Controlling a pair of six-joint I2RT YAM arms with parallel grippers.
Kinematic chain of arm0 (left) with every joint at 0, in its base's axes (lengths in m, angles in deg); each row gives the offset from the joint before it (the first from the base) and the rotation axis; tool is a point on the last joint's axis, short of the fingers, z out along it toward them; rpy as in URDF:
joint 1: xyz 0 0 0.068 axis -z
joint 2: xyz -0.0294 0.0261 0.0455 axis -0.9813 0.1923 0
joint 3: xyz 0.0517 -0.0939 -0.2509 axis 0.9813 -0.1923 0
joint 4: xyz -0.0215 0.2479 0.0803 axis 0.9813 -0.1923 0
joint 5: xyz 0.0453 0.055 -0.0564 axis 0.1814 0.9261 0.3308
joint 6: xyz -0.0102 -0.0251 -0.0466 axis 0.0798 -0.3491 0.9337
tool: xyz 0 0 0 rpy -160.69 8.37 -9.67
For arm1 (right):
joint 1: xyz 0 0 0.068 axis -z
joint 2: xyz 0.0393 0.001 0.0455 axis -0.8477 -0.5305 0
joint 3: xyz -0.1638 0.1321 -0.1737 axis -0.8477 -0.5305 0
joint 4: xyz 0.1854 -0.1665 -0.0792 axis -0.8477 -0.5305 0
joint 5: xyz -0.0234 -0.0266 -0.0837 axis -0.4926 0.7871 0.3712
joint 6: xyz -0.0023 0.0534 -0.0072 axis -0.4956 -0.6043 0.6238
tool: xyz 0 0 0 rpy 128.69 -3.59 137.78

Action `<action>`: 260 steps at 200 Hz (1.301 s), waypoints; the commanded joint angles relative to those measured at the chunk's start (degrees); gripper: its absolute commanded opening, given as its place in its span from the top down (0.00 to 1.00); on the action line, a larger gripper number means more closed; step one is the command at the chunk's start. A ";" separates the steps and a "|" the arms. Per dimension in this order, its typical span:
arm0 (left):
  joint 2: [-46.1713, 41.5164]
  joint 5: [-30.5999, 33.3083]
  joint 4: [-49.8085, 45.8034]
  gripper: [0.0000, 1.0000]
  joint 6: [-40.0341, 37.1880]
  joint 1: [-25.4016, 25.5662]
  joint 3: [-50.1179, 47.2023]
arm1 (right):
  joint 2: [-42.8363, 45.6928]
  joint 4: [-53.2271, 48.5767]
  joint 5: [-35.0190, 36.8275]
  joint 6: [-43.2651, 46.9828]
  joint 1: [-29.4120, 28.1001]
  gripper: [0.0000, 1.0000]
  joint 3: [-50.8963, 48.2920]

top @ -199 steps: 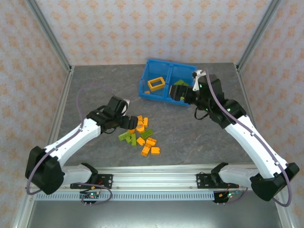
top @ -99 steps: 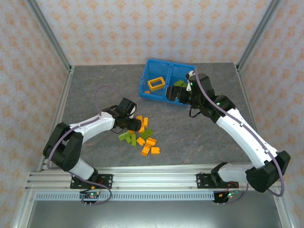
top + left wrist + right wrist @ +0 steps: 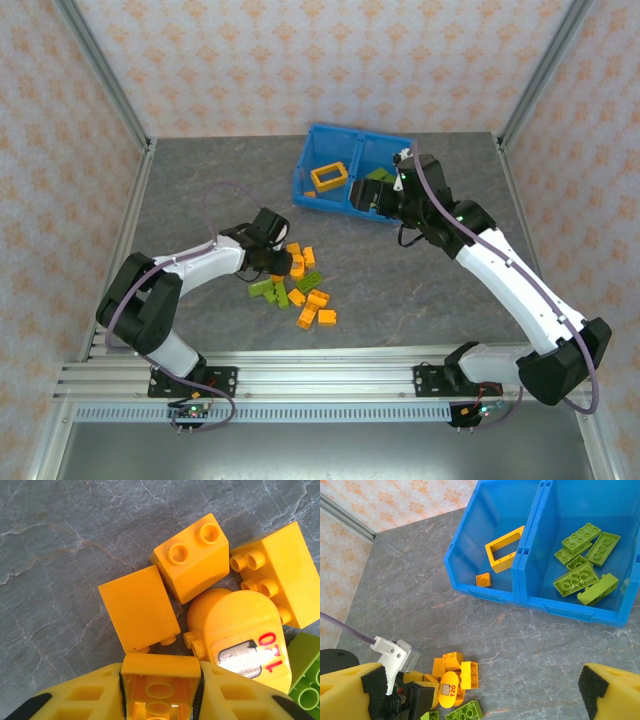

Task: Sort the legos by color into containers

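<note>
The loose legos (image 3: pixel 303 287), orange and lime green, lie in a pile left of the table's middle. My left gripper (image 3: pixel 283 262) is low at the pile's left edge, closing on an orange brick (image 3: pixel 160 666) that sits hollow side up between both pads. Beyond it lie more orange bricks (image 3: pixel 192 562) and a rounded orange piece marked 120 (image 3: pixel 240 640). The blue containers (image 3: pixel 331 207) stand at the back. The left compartment holds an orange frame (image 3: pixel 504 549) and a small orange brick (image 3: pixel 483 580). The right compartment holds several green bricks (image 3: pixel 580 575). My right gripper (image 3: pixel 385 200) hangs open at the bin's front, nothing between its fingers.
Metal frame posts and patterned walls close in the table on three sides. The left arm's cable (image 3: pixel 215 200) loops over the table behind that arm. Bare grey tabletop (image 3: pixel 545 650) lies between the pile and the bin.
The left gripper's jaws are coming together on the orange brick at the pile's edge. The right arm drew a little toward the bin, then held still.
</note>
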 commanded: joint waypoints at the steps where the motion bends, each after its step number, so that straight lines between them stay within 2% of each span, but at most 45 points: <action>1: -1.88 4.01 0.28 0.70 0.78 -0.55 -0.69 | 1.22 -0.55 2.36 -0.95 0.21 0.01 1.80; 39: -8.13 7.61 -3.63 0.71 1.75 -0.59 3.35 | 2.19 -1.04 3.39 -1.23 0.24 0.01 1.31; 68: -11.71 7.91 -6.06 0.71 2.72 -0.54 9.44 | 2.47 -1.04 3.82 -1.71 0.22 0.01 1.17; 98: -9.88 6.28 -6.33 0.70 2.48 -0.55 19.11 | 2.60 -0.89 3.81 -2.38 0.28 0.01 1.21; 130: -1.70 7.40 -4.90 0.70 1.01 -0.59 30.54 | 3.28 -1.11 4.40 -3.16 0.26 0.01 1.14; 170: 14.13 7.27 -2.48 0.70 0.65 -0.40 46.47 | 5.57 -3.07 6.16 -4.44 0.23 0.01 0.24; 218: 33.61 16.16 -3.70 0.70 -0.17 1.23 67.10 | 7.66 -5.44 7.58 -4.94 0.20 0.01 -0.93; 260: 47.55 19.53 -10.22 0.63 -3.07 1.52 84.37 | 8.49 -6.93 8.47 -4.75 0.24 0.01 -0.85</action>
